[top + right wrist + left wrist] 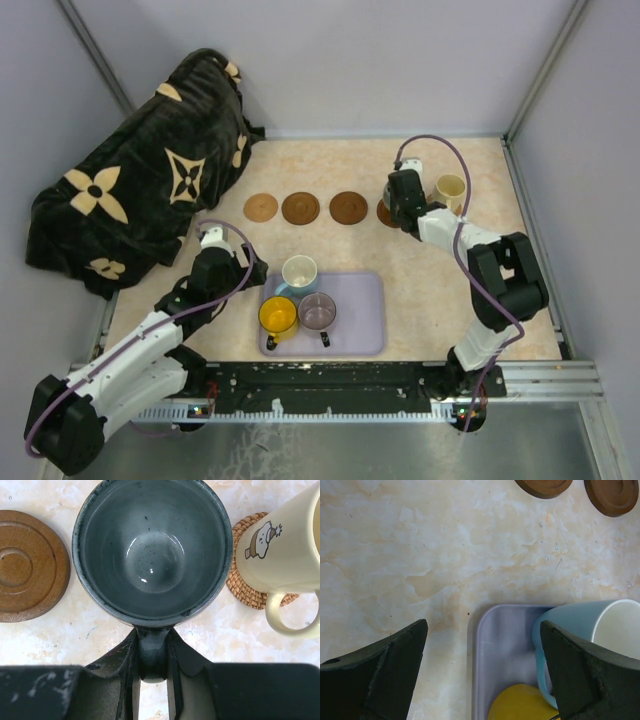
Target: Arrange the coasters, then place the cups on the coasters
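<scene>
Three brown wooden coasters (300, 208) lie in a row at the back, and a fourth (384, 214) peeks out under my right gripper (404, 198). In the right wrist view that gripper (152, 642) is shut on the handle of the dark grey-green cup (152, 550). This cup stands upright between a wooden coaster (25, 565) and the cream cup (280, 545), which sits on a woven coaster (247, 592). What lies under the dark cup is the fourth wooden coaster. My left gripper (482, 672) hangs open over the left edge of the lavender tray (485, 645), beside the white-and-blue cup (590, 630) and the yellow cup (525, 705).
The lavender tray (360, 330) near the front holds the blue-and-white cup (298, 272), the yellow cup (278, 315) and a mauve cup (317, 311). A black blanket with tan flowers (140, 180) is heaped at the back left. Grey walls (400, 60) close in the table.
</scene>
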Robot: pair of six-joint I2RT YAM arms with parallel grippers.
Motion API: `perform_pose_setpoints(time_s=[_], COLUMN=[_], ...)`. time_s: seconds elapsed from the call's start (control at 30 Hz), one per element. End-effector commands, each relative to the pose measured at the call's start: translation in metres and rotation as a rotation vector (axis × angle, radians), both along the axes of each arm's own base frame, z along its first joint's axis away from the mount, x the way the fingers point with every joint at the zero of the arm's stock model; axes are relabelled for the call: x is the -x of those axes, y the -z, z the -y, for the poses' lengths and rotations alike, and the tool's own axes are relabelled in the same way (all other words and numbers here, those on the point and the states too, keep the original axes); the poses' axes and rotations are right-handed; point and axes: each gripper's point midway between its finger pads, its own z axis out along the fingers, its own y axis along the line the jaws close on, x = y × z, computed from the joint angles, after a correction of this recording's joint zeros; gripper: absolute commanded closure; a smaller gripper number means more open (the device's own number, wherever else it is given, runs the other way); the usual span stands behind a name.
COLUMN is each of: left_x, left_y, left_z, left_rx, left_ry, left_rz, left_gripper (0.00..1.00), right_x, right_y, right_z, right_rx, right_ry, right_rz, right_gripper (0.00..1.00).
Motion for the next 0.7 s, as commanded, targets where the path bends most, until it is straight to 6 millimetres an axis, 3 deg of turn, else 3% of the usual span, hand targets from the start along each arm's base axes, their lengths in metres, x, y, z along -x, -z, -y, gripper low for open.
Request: perform_pose_setpoints(time_s=[0.0, 0.67], left_x=[-0.004, -0.0033], left_y=[-0.0091, -0.0078], left_z=[0.002, 0.0018], left_rx=[0.004, 0.006], left_ry=[0.001, -0.002], left_rz=[0.027, 0.021], left_gripper=[0.0, 0.0], right_x=[-0.0371, -0.0348], right_y=[-0.051, -0.0449], right_z=[-0.0113, -0.0145], right_rx=[-0.064, -0.072], right_ry=[0.022, 0.018], right_rz=[0.159, 0.119], right_gripper=[1.0, 1.0])
